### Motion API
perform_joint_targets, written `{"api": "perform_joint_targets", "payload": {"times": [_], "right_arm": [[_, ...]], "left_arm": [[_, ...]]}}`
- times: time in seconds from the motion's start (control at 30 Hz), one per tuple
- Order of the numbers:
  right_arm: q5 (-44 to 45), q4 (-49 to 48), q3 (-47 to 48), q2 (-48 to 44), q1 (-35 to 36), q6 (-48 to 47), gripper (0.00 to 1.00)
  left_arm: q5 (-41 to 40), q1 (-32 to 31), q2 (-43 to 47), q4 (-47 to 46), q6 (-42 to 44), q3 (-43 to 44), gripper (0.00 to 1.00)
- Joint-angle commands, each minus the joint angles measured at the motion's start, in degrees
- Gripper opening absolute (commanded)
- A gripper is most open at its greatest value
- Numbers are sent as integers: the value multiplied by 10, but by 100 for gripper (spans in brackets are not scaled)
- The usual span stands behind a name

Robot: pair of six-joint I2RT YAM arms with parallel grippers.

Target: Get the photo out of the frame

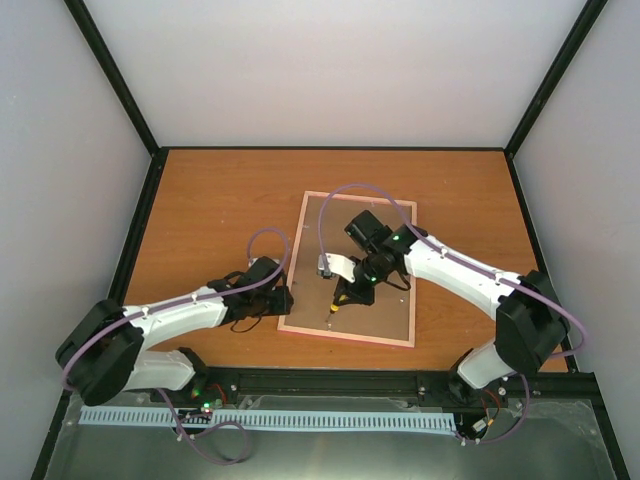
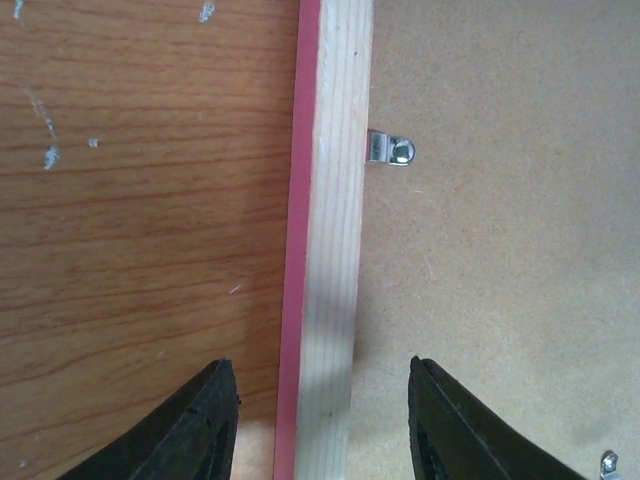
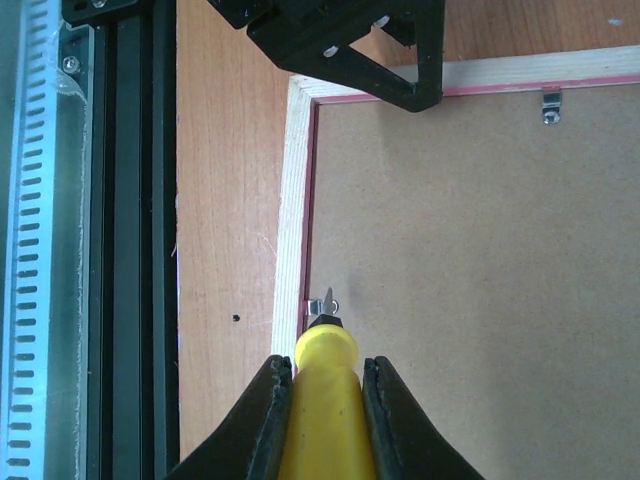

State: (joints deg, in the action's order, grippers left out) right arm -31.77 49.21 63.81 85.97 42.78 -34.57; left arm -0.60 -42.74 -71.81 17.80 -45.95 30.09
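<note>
The frame (image 1: 345,335) lies face down, its pale wood back and pink edge (image 2: 335,250) showing. The brown backing board (image 1: 335,225) covers it, so the photo is hidden. My left gripper (image 2: 323,400) is open, its jaws either side of the frame's left rail, with nothing held. My right gripper (image 3: 327,365) is shut on the yellow-handled screwdriver (image 3: 325,400). The screwdriver's tip is at a small metal clip (image 3: 322,304) on the frame's near rail (image 3: 293,200).
Another metal clip (image 2: 392,151) sits on the left rail ahead of my left gripper, and one (image 3: 551,105) near my left gripper (image 3: 350,40). The black base rail (image 3: 130,250) runs close to the frame's near edge. The wooden table (image 1: 220,200) is walled in.
</note>
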Motion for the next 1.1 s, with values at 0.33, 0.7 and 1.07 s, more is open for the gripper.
{"api": "perform_joint_targets", "payload": {"times": [0.33,0.7,1.07], "right_arm": [[7,-4,16,19,23,3,3],[10,-1,15,32,27,4,3],[10,16,17,37,32,-5,3]], "left_arm": [[12,1,-38,-46,21,1,45],[23,0,-55,-58,23,-3,43],[20,-1,-56,-57,19,-9,35]]}}
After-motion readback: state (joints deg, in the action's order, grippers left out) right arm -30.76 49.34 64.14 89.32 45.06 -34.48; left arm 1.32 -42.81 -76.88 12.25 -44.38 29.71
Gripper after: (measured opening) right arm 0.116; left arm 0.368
